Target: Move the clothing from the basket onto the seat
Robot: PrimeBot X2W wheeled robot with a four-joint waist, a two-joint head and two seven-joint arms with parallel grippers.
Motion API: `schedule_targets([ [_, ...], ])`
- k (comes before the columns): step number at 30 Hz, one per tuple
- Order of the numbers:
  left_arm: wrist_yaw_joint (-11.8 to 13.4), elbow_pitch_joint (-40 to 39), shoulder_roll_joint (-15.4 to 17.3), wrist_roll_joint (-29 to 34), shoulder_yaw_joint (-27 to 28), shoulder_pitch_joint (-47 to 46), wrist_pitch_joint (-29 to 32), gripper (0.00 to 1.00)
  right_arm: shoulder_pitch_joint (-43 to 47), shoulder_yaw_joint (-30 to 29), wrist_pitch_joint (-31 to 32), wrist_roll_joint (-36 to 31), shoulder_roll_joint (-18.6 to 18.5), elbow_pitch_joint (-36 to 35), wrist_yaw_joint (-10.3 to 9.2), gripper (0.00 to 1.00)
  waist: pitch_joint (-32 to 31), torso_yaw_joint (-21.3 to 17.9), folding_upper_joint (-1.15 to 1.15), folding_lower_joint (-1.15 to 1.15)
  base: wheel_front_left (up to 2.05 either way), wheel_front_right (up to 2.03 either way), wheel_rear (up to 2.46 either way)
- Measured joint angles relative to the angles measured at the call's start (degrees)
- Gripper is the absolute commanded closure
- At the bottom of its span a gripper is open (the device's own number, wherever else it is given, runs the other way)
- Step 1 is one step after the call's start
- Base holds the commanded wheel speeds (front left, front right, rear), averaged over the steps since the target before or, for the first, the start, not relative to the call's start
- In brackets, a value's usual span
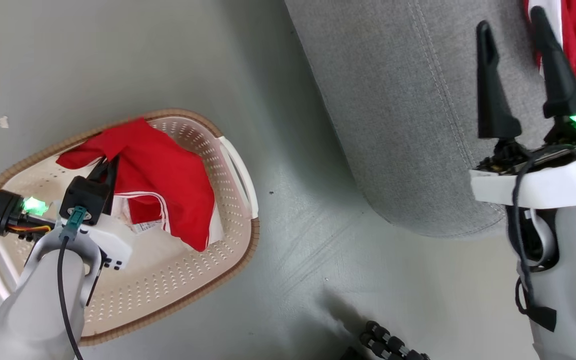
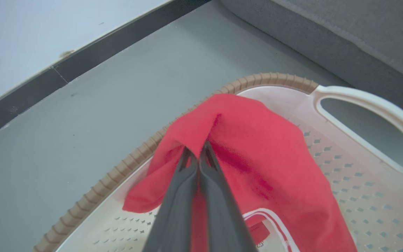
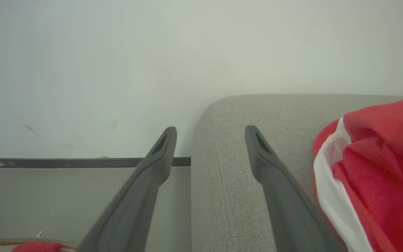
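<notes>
Risk: my left gripper (image 2: 198, 149) clamps only a thin fold of the red garment (image 2: 261, 157), which may slip on lifting. Right gripper (image 1: 511, 22) is spread and empty.

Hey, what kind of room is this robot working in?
Probably a living room, or a test space set up like one: a grey fabric sofa seat, a laundry basket with red clothing on a smooth grey floor, and a plain pale wall with a dark skirting strip.
</notes>
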Motion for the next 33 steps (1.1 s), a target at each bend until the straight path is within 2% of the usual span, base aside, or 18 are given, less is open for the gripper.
schedule_targets([
  [6, 1.1, -6.8, 0.4, -0.2, 1.1, 1.1, 0.0, 1.00, -0.5, 2.3, 0.0, -1.0, 0.0, 2.0, 0.00, 0.00, -1.8, 2.0, 0.00, 0.00, 0.00, 0.00, 0.00],
  [12, 3.4, -17.6, 1.6, -0.2, 3.7, 2.0, 0.0, 1.00, -2.4, 4.2, 0.0, -1.9, -0.7, 3.8, 0.00, 0.00, -4.4, 4.4, 0.00, 0.00, 0.00, 0.00, 0.00],
  [22, 4.5, -26.9, 2.5, -0.2, 5.5, 6.3, -0.1, 1.00, -3.4, 5.0, 0.0, -2.2, -2.5, 6.3, 0.00, 0.00, -8.4, 7.2, 0.00, 0.00, 0.00, 0.00, 0.00],
  [33, 5.0, -35.8, 4.3, -0.7, 7.4, 9.2, -0.1, 1.00, -3.4, 6.9, 0.0, -2.7, -6.1, 10.3, 0.00, 0.00, -15.0, 10.6, 0.00, 0.00, 0.00, 0.00, 0.00],
])
